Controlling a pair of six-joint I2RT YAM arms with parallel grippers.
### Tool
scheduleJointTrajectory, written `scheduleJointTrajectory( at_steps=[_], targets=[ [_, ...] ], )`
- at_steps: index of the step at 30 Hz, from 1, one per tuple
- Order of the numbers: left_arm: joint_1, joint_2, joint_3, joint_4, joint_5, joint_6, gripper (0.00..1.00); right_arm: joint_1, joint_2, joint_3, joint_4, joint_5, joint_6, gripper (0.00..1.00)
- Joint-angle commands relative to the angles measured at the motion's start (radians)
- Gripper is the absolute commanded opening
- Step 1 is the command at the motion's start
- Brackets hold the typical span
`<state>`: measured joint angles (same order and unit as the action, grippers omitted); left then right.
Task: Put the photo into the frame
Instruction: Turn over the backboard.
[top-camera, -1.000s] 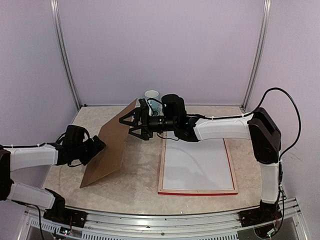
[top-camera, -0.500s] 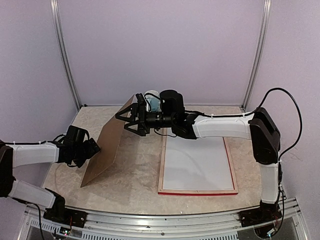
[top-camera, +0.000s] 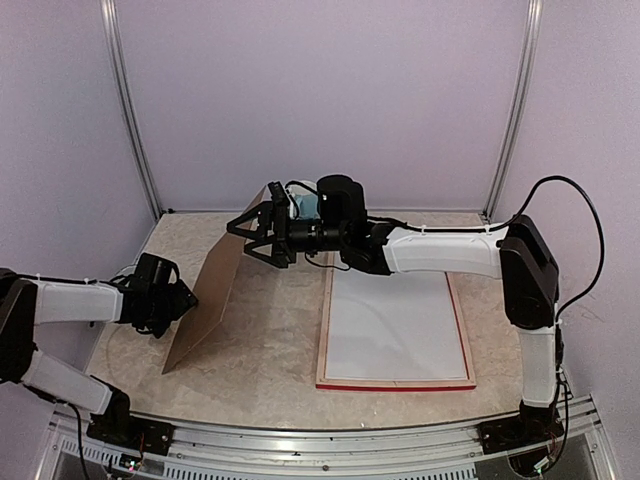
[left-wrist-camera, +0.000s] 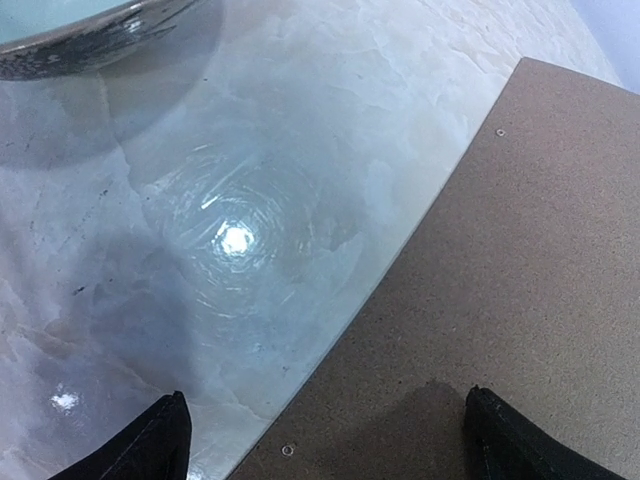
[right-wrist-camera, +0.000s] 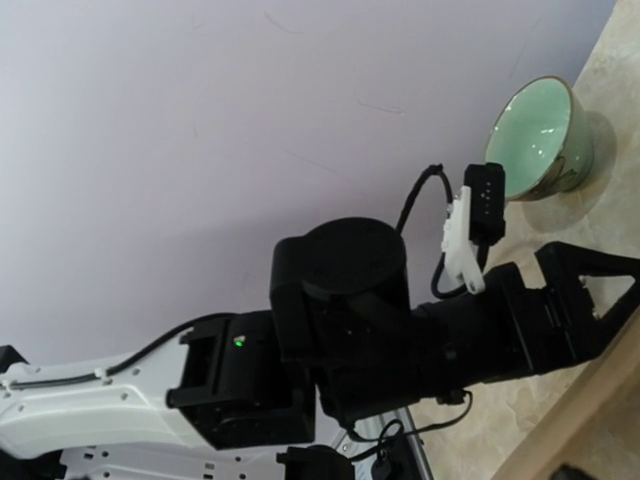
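Brown hardboard raised left of a filled frame

Red along the narrow near edge, pale wood on the upturned rim: the frame (top-camera: 396, 383), a flat rectangle on the glossy, marble-veined table (top-camera: 270, 350). Inside that frame, filling it edge to edge: the photo (top-camera: 395, 325), plain white reverse up, smooth and unmarked.

Left of the frame, and apart from it: the brown backing board (top-camera: 215, 295), thin, stiff and matte, finely speckled like pressed fibre, with small metal dots near its edges. Stands steeply on its lower edge, upper corner nearest the frame's far left corner.

Further left of the frame, beside the board's lower half: the left gripper (top-camera: 185, 300), black fingers spread wide, gripping nothing. In the wrist view, one tip shows against the stone, the other against the board.

Off the frame's far left corner, up at the board's top edge: the right gripper (top-camera: 250, 235), angular black jaws splayed to the full, closed on nothing. Contact with the board: cannot tell.

Beyond the frame's far left corner, near the back wall: a round bowl (right-wrist-camera: 540, 140), pale green glaze, glossy.
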<state>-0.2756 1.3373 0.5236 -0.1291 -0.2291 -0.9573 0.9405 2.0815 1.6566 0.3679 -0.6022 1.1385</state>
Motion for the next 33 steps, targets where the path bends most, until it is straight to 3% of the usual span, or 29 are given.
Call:
scheduleJointTrajectory(
  at_steps=[1,11,33],
  targets=[
    [-0.002,0.02,-0.047,0.08,0.125,-0.012,0.92,0.014,0.008,0.039,0.025,-0.015,-0.023,0.99],
    [-0.005,0.033,-0.092,0.172,0.223,-0.068,0.91,0.014,-0.002,0.04,0.016,-0.02,-0.027,0.99],
    [-0.192,0.045,-0.086,0.293,0.276,-0.184,0.91,0.009,-0.029,0.082,-0.086,0.02,-0.102,0.99]
  ],
)
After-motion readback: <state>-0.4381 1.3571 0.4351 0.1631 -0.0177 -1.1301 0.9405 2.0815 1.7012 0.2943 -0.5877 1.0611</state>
